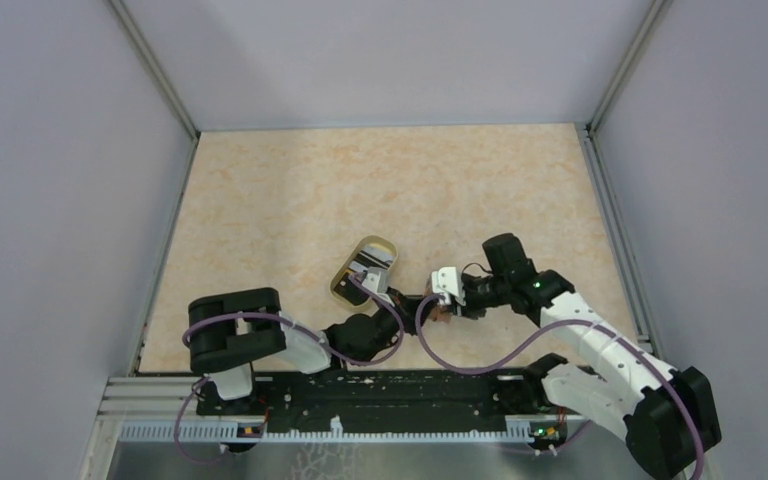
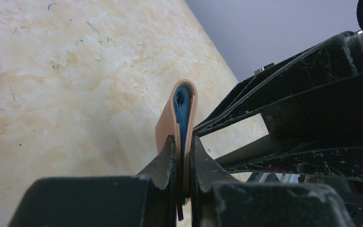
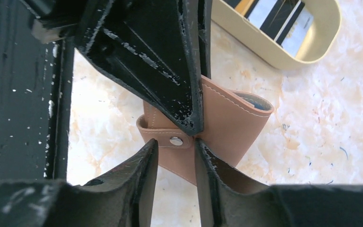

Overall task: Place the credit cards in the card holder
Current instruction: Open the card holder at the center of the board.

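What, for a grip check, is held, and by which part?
Left claw pinches the reddish-brown leather card holder by one end; right claw is open, holding nothing.

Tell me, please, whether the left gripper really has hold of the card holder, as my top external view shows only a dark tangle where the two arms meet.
Observer: Yes. In the left wrist view the left gripper is shut on the card holder, and the blue lining shows between its two leaves.
Operator: Thank you. Is the right gripper clamped on it as well?
Observer: No. In the right wrist view the right gripper is open, with its fingertips on either side of the holder's snap tab and not pinching it.
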